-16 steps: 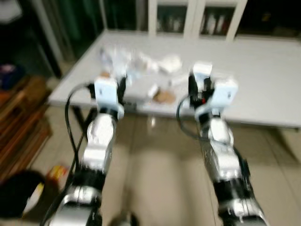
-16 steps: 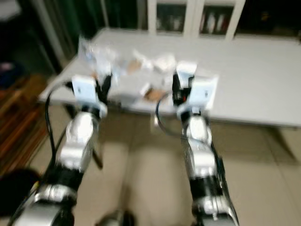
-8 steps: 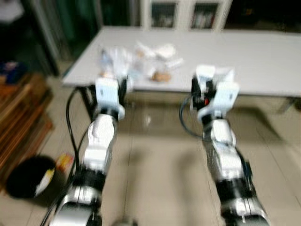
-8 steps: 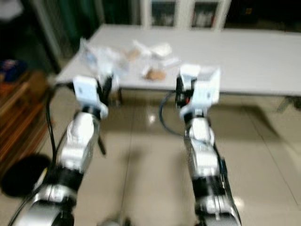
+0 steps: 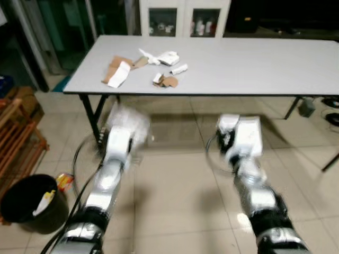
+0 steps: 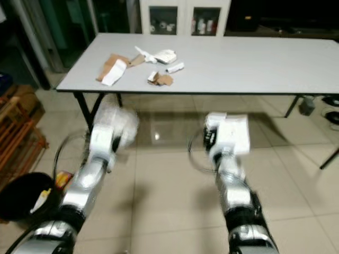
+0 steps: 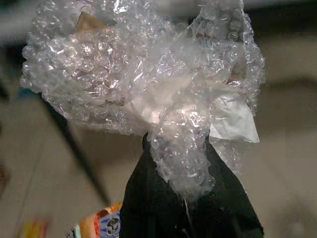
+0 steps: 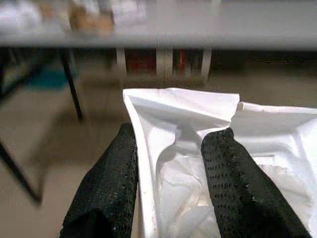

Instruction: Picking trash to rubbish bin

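My left gripper [image 7: 178, 148] is shut on a crumpled wad of clear bubble wrap [image 7: 143, 74], held out over the floor in front of the table [image 5: 254, 63]. My right gripper [image 8: 173, 136] is shut on a white plastic bag [image 8: 198, 168], its black fingers [image 8: 109, 183] pinching a fold. Both bundles show blurred in the head views, the bubble wrap [image 5: 130, 123] on the left and the white bag [image 5: 246, 135] on the right. A black rubbish bin [image 5: 29, 203] with some trash in it stands on the floor at the lower left.
Cardboard scraps [image 5: 117, 69] and white wrappers [image 5: 164, 57] lie on the grey table's left part. A wooden rack [image 5: 16, 132] stands behind the bin. An orange packet [image 5: 63, 181] lies on the tiles beside the bin. Cabinets line the back wall.
The whole view has pulled back from the table, so the camera moved away. Both arms now hang lower over the floor, still holding their bundles. The bin has come further into view.
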